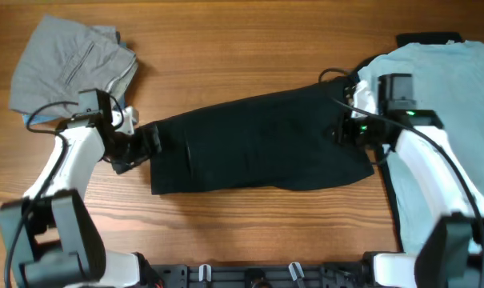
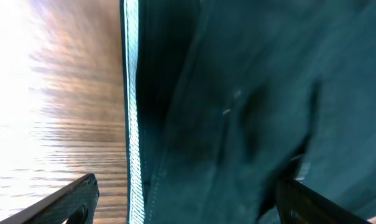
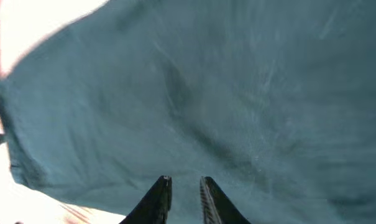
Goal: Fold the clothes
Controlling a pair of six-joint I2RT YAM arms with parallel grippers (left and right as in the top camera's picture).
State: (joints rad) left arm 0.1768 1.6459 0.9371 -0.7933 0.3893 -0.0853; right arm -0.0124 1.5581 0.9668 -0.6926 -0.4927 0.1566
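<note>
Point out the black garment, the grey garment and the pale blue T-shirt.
black garment (image 1: 258,144), overhead view, its middle
grey garment (image 1: 66,64), overhead view, its middle
pale blue T-shirt (image 1: 458,84), overhead view, upper part

Robot test bench: wood-grain table (image 1: 250,48), mounted arms (image 1: 66,160), loose clothes (image 1: 258,144).

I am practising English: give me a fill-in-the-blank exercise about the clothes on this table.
1. The middle garment is ___ in colour.
2. The folded grey piece lies on the robot's ___ side.
3. The left gripper has its fingers wide ___.
4. The T-shirt on the robot's right is pale ___.
Missing words: black; left; open; blue.
</note>
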